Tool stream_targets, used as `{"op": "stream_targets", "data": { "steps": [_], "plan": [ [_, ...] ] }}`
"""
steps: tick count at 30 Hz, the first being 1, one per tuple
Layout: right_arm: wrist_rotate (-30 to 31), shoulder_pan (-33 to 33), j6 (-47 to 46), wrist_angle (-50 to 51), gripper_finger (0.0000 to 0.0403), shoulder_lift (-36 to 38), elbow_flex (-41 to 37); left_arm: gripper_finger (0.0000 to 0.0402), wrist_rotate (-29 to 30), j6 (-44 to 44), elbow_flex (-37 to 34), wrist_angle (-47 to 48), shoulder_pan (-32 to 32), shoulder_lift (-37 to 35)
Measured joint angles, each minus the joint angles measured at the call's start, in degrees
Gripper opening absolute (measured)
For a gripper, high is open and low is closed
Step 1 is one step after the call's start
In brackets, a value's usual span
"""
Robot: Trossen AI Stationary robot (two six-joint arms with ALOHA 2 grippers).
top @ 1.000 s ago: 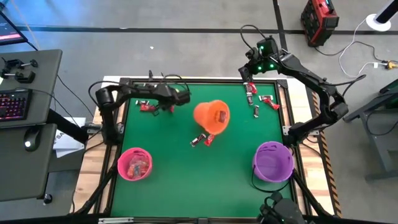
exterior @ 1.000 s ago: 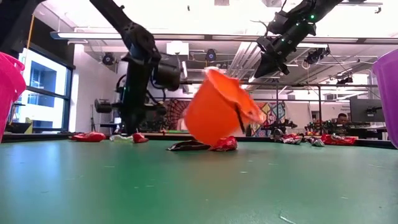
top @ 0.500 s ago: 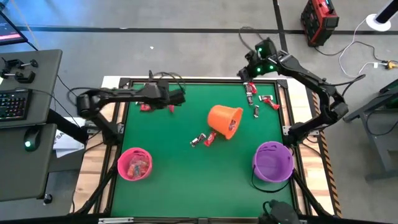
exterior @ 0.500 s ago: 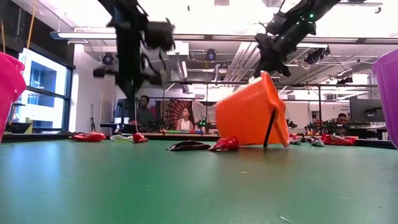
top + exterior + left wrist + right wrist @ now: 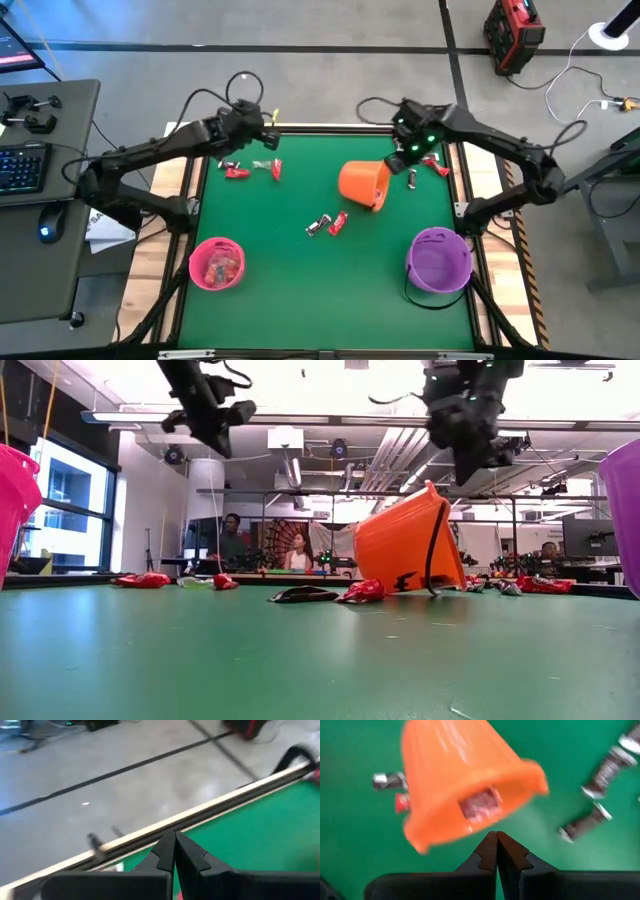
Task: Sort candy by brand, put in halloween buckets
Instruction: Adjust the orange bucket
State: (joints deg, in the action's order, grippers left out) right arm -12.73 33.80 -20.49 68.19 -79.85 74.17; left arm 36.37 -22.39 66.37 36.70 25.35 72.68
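Clenched and empty, the right gripper (image 5: 404, 150) hangs just above the tipped orange bucket (image 5: 362, 186), whose mouth faces it and whose long axis runs toward mid-table, while the left gripper (image 5: 268, 141), also clenched, sits well apart.

No lettering, brand name, number or sign can be read anywhere in these views. The candy (image 5: 331, 223) wrappers on the desk (image 5: 300, 290) are too small and blurred for any print to be made out, and the orange bucket (image 5: 363, 184), pink bucket (image 5: 217, 264) and purple bucket (image 5: 438, 259) show no legible markings.
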Motion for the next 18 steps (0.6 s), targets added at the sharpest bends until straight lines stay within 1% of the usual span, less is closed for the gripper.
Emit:
{"op": "stream_targets", "data": {
  "steps": [3,6,9,11,13,15,18],
  "plan": [
    [0.8,-3.6,-3.2,-5.5,0.0000,-2.4,0.0,0.0000,-3.9,0.1,0.0,-3.7,0.3,0.1],
    [0.1,-6.6,-4.6,-6.0,0.0000,-5.4,0.0,0.0000,-6.7,0.1,0.0,-4.3,-0.7,0.5],
    [2.4,-9.6,-4.5,-4.4,0.0000,-7.2,0.0,0.0000,-7.4,0.1,-0.1,-3.5,-2.3,1.4],
    [3.7,-11.0,-4.5,-5.8,0.0000,-7.5,0.0,0.0000,-7.4,0.1,-1.5,-5.6,-3.4,2.0],
    [3.1,-11.6,-5.0,-8.6,0.0000,-7.6,0.0,0.0000,-8.2,0.1,-4.1,-9.1,-4.4,3.1],
    [2.2,-11.9,-6.5,-11.2,0.0000,-7.6,0.0,0.0000,-11.8,-0.5,-7.3,-13.7,-5.4,4.7],
    [1.1,-12.3,-7.8,-11.4,0.0000,-7.6,0.0,0.0000,-19.5,-1.5,-11.7,-23.6,-7.4,7.4]
  ]
}}
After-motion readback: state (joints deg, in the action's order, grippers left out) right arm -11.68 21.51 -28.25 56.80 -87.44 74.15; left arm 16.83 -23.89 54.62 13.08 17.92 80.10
